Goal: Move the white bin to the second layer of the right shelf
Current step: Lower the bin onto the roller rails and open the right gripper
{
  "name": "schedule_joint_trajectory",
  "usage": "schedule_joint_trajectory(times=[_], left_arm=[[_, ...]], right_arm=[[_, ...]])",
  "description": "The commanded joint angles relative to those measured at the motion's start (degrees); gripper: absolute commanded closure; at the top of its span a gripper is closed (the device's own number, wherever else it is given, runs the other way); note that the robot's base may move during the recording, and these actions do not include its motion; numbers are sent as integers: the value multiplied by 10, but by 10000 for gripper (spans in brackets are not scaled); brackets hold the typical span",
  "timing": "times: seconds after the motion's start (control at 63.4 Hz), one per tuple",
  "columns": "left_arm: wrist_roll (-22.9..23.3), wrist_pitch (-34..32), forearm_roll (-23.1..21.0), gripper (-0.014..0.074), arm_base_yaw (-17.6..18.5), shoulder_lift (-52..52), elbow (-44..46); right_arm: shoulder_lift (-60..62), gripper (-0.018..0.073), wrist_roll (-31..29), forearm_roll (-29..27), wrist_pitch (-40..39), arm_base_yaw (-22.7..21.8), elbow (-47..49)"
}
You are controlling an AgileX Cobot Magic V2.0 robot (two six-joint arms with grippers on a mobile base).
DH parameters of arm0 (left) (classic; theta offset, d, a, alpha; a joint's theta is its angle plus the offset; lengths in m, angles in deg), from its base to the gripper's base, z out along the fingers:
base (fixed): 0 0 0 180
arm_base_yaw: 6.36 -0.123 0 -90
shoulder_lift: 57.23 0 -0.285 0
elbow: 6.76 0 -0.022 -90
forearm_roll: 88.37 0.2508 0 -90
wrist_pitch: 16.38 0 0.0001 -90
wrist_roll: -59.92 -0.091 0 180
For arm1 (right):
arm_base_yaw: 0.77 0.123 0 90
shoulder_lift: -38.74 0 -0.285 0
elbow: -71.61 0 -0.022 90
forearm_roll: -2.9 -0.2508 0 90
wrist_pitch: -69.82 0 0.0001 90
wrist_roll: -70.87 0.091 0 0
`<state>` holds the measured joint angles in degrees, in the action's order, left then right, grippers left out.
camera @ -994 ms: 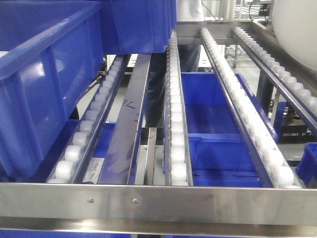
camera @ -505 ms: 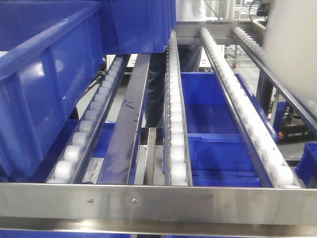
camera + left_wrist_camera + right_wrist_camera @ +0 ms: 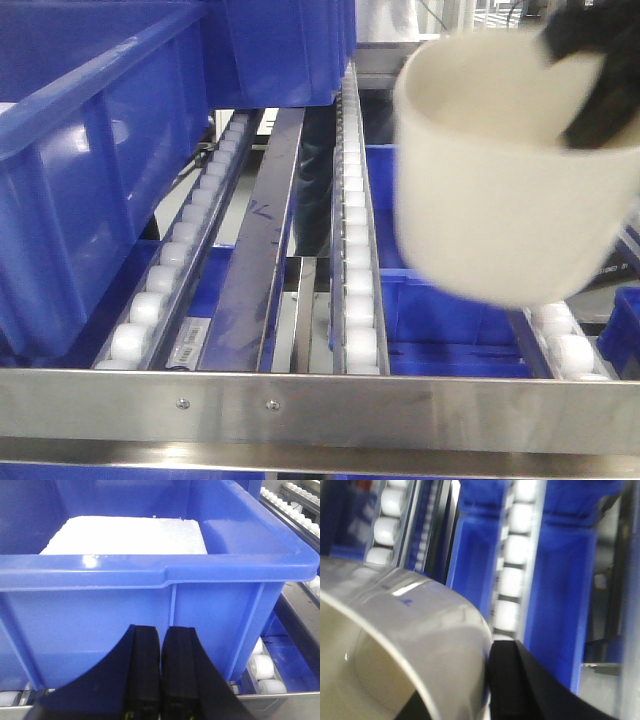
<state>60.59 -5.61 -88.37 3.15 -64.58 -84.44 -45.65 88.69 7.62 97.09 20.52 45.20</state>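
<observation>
The white bin (image 3: 500, 200) hangs tilted and blurred above the right-hand roller tracks (image 3: 357, 250) of the right shelf second layer, behind its flat front rail (image 3: 320, 410). My right gripper (image 3: 585, 90) is shut on the bin's far right rim. In the right wrist view the white bin (image 3: 395, 645) fills the lower left, with my right gripper (image 3: 470, 695) pinching its wall, one black finger (image 3: 525, 685) outside. My left gripper (image 3: 161, 645) is shut with nothing in it, right in front of a blue crate (image 3: 150, 595).
A large blue crate (image 3: 90, 150) sits on the left rollers, with another (image 3: 280, 50) behind it. A blue crate (image 3: 440, 300) stands on the level below. The crate in the left wrist view holds a white foam block (image 3: 130, 535).
The white bin has swung from the upper right edge of the front view down and left, and now covers the right tracks. The left gripper's side looks unchanged.
</observation>
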Motion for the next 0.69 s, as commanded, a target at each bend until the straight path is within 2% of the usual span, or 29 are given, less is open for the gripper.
schedule_joint_trajectory(times=[0.0,0.347,0.679], left_arm=[[4,-51,0,512,4,8,-16],[4,-51,0,512,4,8,-16],[4,-51,0,512,4,8,-16]], right_arm=[[-20,510,3,1,-55,4,31],[-98,510,3,3,-58,3,34],[-114,508,3,3,-54,3,34]])
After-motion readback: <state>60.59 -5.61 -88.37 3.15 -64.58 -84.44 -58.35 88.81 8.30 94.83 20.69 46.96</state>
